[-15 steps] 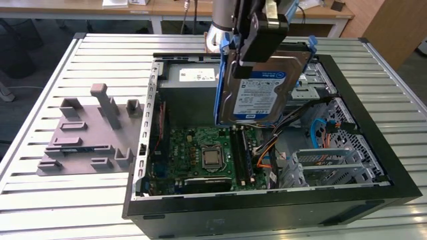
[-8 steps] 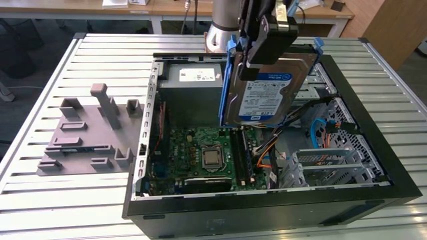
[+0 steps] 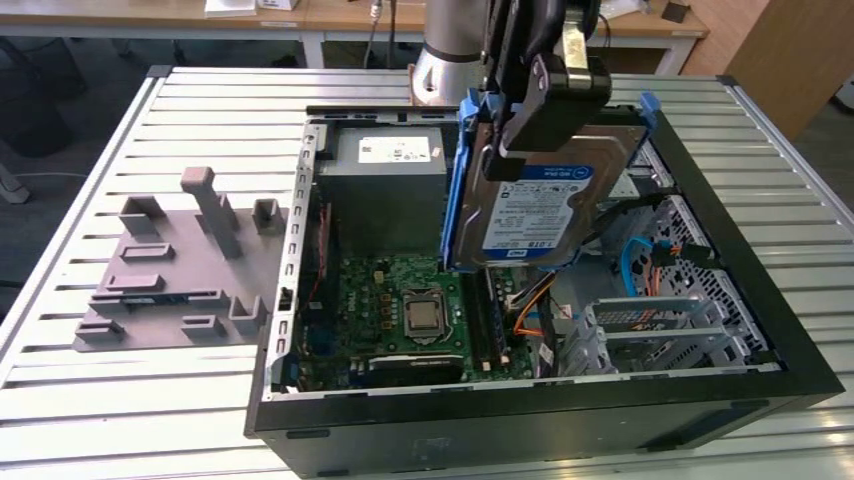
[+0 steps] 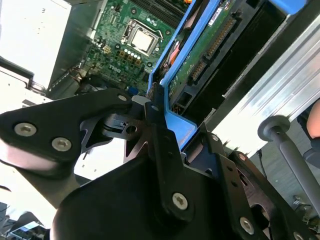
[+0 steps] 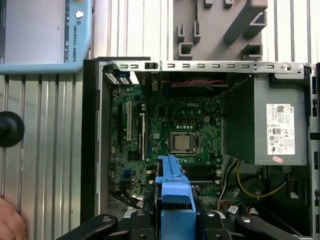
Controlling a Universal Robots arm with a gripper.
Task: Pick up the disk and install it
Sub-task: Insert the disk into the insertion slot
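Note:
My gripper (image 3: 515,158) is shut on the disk (image 3: 534,215), a silver hard drive with a white-and-blue label and blue carrier rails. I hold it by its upper edge, standing nearly upright, above the middle of the open computer case (image 3: 534,405). In the second wrist view the disk (image 4: 200,52) shows its edge and a blue rail, clamped in the gripper (image 4: 156,126). In the first wrist view the blue rail of the disk (image 5: 175,192) sticks out from the gripper (image 5: 175,222) over the motherboard (image 5: 170,135).
Inside the case sit a grey power-supply box (image 3: 387,175), the motherboard (image 3: 400,310) and a metal drive cage (image 3: 661,335) toward the exterior view's right. A grey printed fixture (image 3: 174,270) lies on the slatted table (image 3: 80,190) at the exterior view's left. A person's hand (image 5: 10,225) rests beside the case.

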